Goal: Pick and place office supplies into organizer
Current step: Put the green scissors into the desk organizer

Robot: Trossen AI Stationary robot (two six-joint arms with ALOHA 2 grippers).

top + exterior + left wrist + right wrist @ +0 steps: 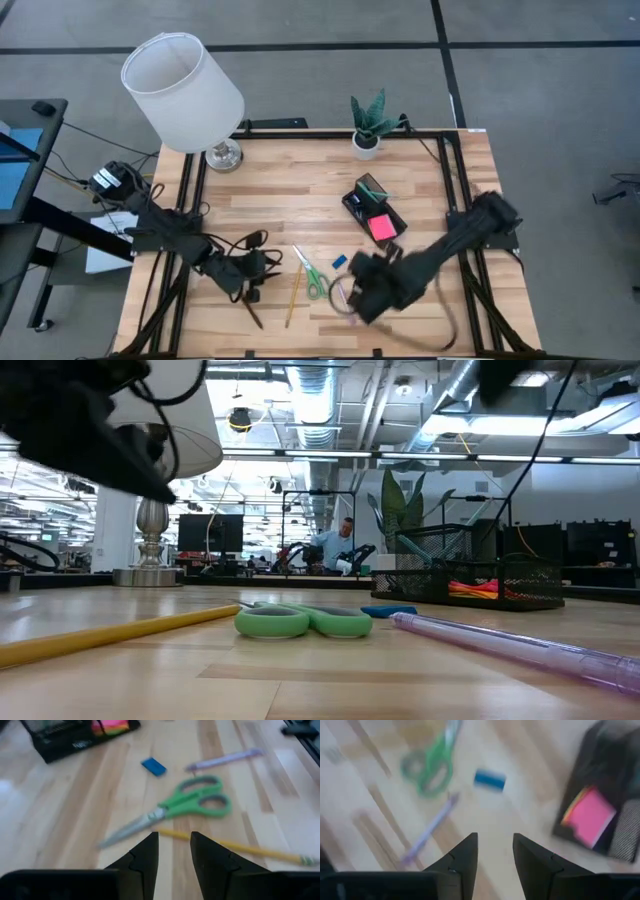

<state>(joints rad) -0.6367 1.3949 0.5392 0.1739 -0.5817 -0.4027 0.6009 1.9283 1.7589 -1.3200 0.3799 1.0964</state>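
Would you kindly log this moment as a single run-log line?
left gripper: open, empty, near yellow pencil | right gripper: open, empty, above purple pen | organizer: holds pink sticky-note pad | scissors: on table

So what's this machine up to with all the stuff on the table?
It is tidying desk items into the black organizer, which already holds a pink sticky-note pad. Both grippers are empty, jaws apart: the right gripper hangs above the purple pen and blue eraser, the left gripper near the yellow pencil and green scissors.

Even bright overhead light, soft shadows; right wrist view motion-blurred.
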